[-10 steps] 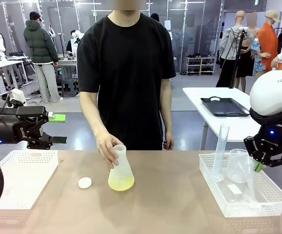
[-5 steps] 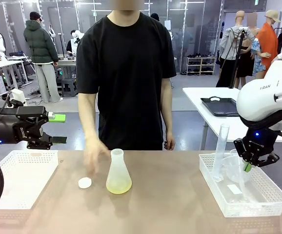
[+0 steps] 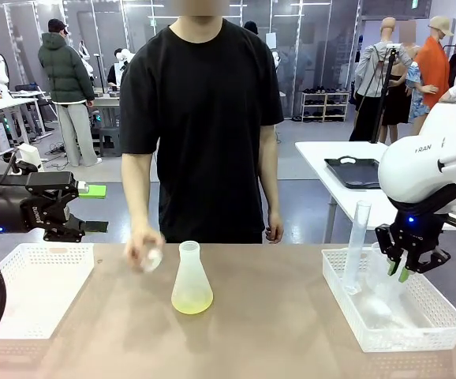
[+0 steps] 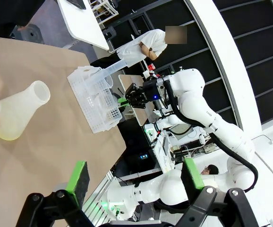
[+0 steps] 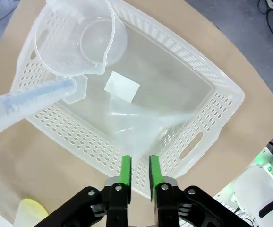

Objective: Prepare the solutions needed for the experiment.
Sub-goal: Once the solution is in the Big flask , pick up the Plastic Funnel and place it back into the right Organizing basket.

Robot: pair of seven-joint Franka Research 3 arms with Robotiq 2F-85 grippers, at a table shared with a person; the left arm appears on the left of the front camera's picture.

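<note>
A translucent conical flask [image 3: 192,276] stands mid-table with the solutions [image 3: 192,302], a shallow pale yellow-green layer, in its bottom. The person's blurred hand [image 3: 144,253] holds a small white stopper just left of the flask's neck. My left gripper [image 3: 94,210] hangs open and empty above the table's left end. The left wrist view shows the flask [image 4: 19,109] far off from my open left gripper [image 4: 135,177]. My right gripper [image 3: 405,267] hovers over the right basket [image 3: 429,325], its jaws slightly apart and empty [image 5: 140,171]. A clear funnel [image 5: 143,126] lies blurred in the basket below them.
The right basket [image 5: 207,101] also holds a clear beaker [image 5: 80,40] and a graduated cylinder [image 5: 28,105], which stands tall in the front view [image 3: 358,241]. An empty white basket [image 3: 35,284] sits at the left. A person stands at the far edge.
The person let go of the flask and picked up the white stopper from the table. My right gripper moved left over the basket, parted its jaws, and the clear piece it carried dropped in.
</note>
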